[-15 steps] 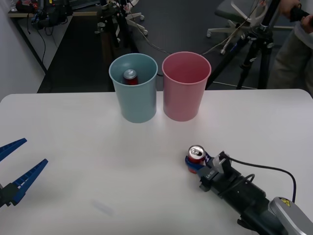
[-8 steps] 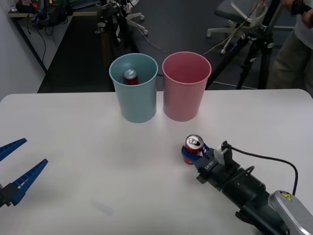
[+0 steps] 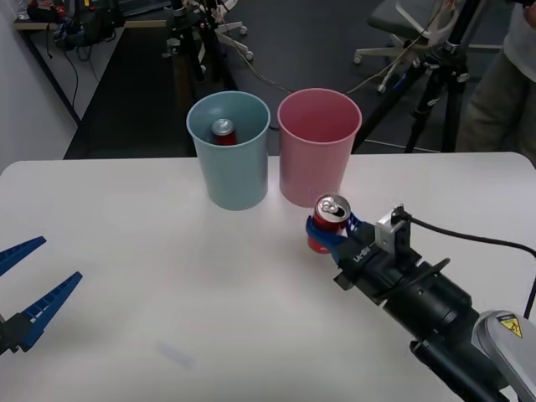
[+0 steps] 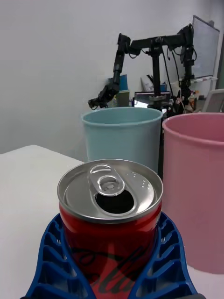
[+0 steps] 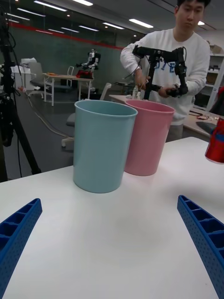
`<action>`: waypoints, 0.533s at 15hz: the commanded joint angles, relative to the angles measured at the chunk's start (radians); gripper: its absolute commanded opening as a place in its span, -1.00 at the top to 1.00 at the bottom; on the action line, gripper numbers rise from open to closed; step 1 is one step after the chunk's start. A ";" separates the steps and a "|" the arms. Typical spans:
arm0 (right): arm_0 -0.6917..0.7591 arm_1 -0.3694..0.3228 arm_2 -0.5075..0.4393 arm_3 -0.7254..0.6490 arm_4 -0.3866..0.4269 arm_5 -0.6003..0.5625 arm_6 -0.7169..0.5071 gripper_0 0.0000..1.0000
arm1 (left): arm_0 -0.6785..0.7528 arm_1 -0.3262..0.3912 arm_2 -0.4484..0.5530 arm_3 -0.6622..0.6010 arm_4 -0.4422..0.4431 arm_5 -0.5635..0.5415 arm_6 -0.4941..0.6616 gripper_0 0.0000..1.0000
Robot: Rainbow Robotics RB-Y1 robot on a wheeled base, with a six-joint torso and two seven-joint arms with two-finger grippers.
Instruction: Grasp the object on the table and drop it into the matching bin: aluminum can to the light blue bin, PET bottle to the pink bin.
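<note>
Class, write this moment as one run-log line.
right hand: shut on aluminum can, near pink bin | left hand: open, idle | light blue bin: holds another can

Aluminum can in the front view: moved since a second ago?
Yes. The aluminum can, held in the right gripper, has been lifted almost straight up and now is up above the table beside the pink bin.
</note>
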 commanded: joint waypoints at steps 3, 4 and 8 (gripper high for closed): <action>0.001 -0.055 0.061 -0.201 0.199 0.149 -0.294 1.00 | 0.000 0.000 0.000 0.000 0.000 0.000 0.000 -1.00; -0.001 -0.055 0.067 -0.223 0.243 0.163 -0.351 1.00 | 0.000 0.000 0.000 0.000 0.000 0.000 0.000 -1.00; -0.044 -0.047 0.105 -0.272 0.413 0.224 -0.546 1.00 | 0.000 0.000 0.000 0.000 0.000 0.000 0.000 -1.00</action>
